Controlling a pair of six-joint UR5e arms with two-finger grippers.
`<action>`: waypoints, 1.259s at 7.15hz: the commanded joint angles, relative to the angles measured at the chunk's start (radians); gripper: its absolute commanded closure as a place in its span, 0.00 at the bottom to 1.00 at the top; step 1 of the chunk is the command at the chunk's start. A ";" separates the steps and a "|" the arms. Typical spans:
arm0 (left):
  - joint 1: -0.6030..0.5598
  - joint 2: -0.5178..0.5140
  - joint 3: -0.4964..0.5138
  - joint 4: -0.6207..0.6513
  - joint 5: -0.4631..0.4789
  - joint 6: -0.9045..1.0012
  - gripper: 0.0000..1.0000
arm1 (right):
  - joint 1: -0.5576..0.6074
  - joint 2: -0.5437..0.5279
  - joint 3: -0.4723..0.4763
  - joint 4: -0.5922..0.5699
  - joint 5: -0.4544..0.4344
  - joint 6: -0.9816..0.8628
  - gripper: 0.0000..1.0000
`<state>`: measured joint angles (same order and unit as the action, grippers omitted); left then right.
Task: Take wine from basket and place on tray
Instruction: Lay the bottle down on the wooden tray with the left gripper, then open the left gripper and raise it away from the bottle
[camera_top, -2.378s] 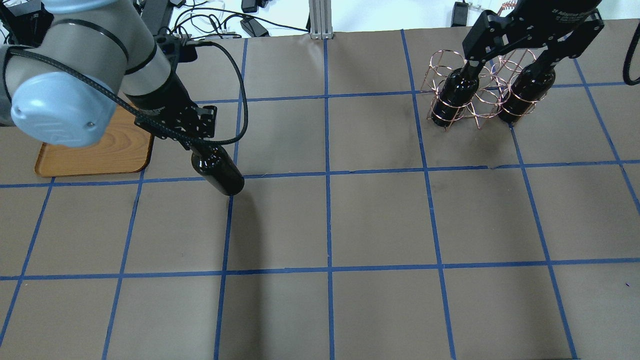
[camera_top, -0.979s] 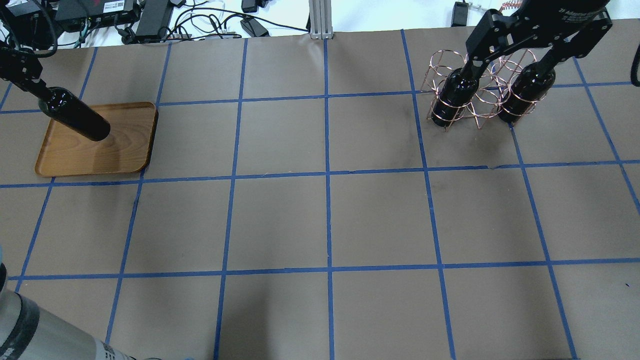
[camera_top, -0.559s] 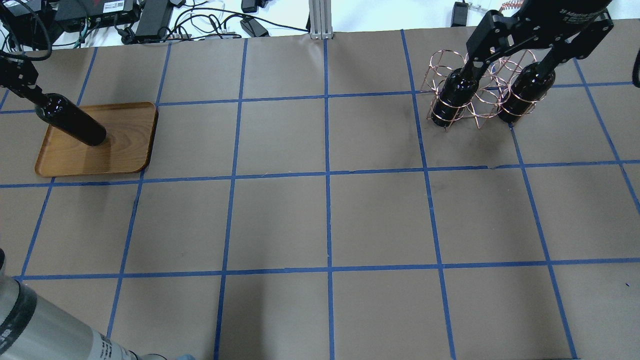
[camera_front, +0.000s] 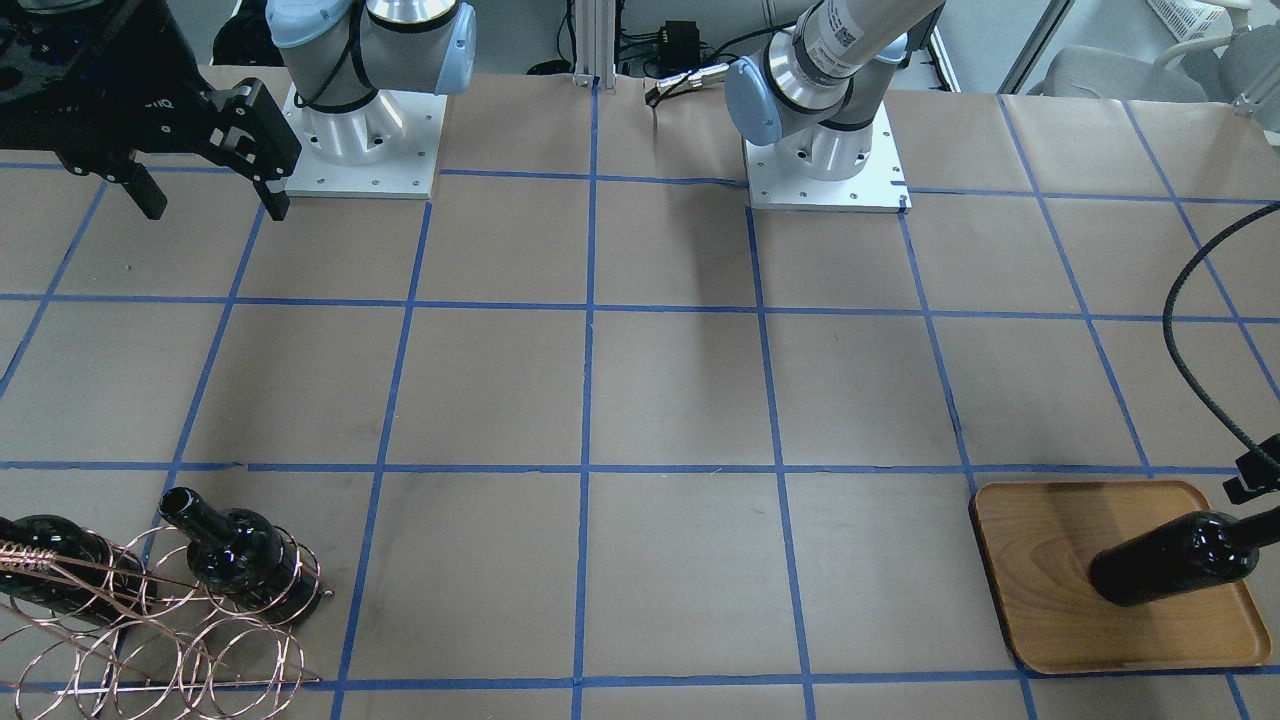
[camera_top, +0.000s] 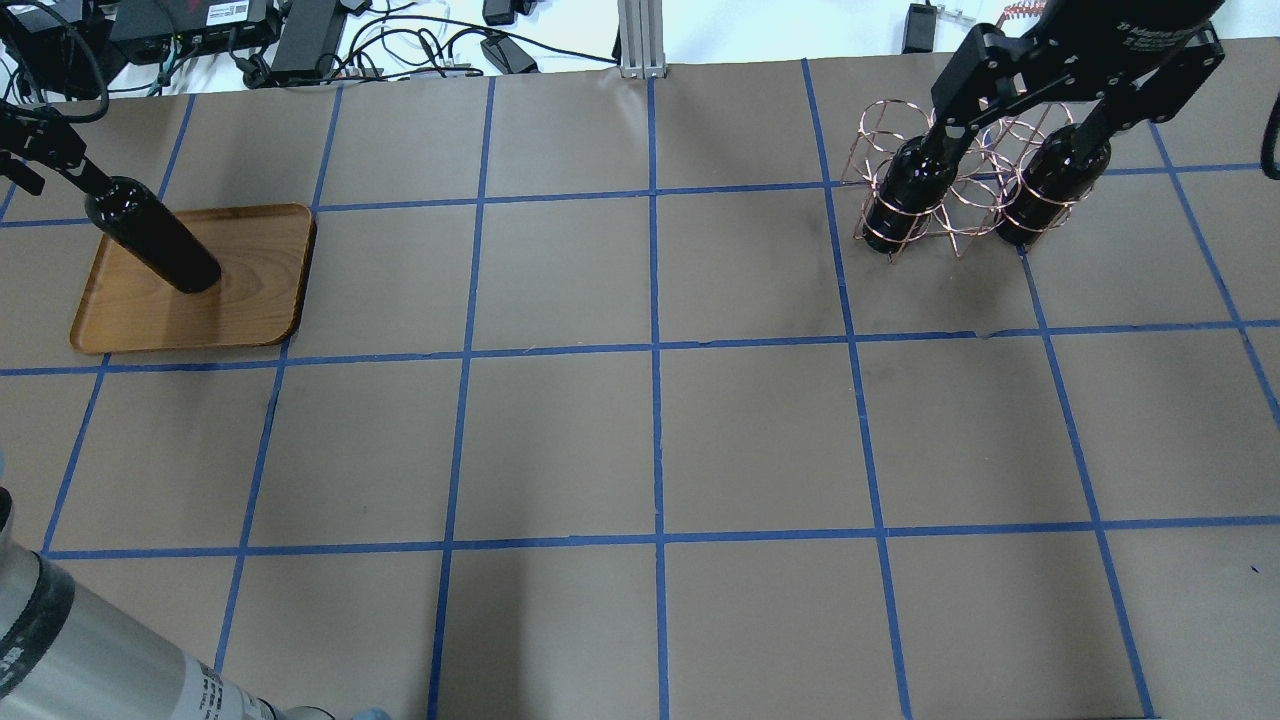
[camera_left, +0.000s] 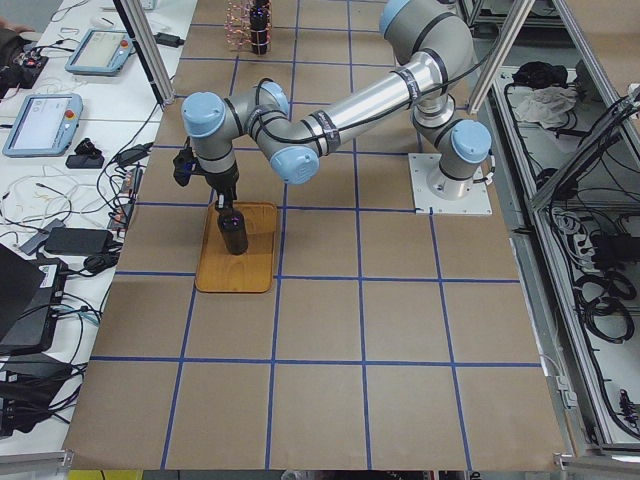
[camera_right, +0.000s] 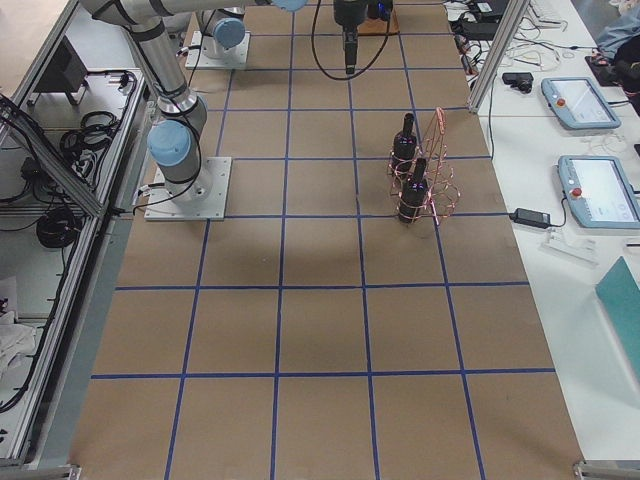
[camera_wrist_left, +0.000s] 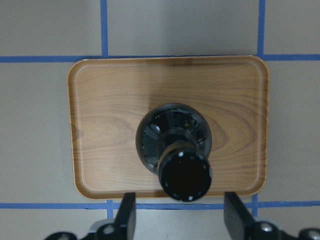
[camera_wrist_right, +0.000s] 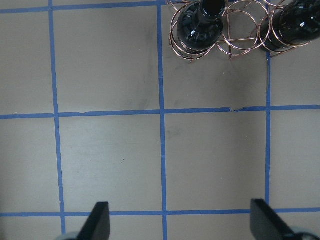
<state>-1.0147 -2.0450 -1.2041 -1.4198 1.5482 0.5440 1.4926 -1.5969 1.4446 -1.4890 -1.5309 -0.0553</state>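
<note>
A black wine bottle (camera_top: 160, 240) stands upright on the wooden tray (camera_top: 250, 290), left of its middle. In the left wrist view my left gripper (camera_wrist_left: 179, 197) is open, its fingers (camera_wrist_left: 127, 210) well apart on either side of the bottle's (camera_wrist_left: 175, 135) mouth without touching it, over the tray (camera_wrist_left: 110, 110). The copper wire basket (camera_top: 960, 190) at the far right holds two more bottles (camera_top: 905, 195) (camera_top: 1050, 185). My right gripper (camera_top: 1030, 130) hovers open and empty above bare table.
Cables and power boxes (camera_top: 300, 40) and an aluminium post (camera_top: 635, 40) line the far table edge. The two arm bases (camera_front: 365, 150) (camera_front: 825, 160) stand on the robot's side. My left arm's forearm (camera_top: 80, 660) crosses the overhead view's lower left corner.
My left gripper carried the bottle from mid-table over the tray, lowered it until it stood there, and has opened around the neck. The right arm has barely moved.
</note>
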 joint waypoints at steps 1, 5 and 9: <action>-0.031 0.063 -0.003 -0.049 0.007 -0.019 0.00 | 0.000 0.000 0.000 0.001 0.000 0.000 0.00; -0.305 0.331 -0.104 -0.183 0.004 -0.383 0.00 | 0.000 0.000 0.000 0.001 -0.001 0.000 0.00; -0.505 0.479 -0.253 -0.188 0.004 -0.397 0.00 | 0.002 0.000 0.006 -0.008 -0.002 -0.009 0.00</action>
<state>-1.4579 -1.6083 -1.4135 -1.6055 1.5473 0.1518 1.4930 -1.5969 1.4480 -1.4935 -1.5334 -0.0627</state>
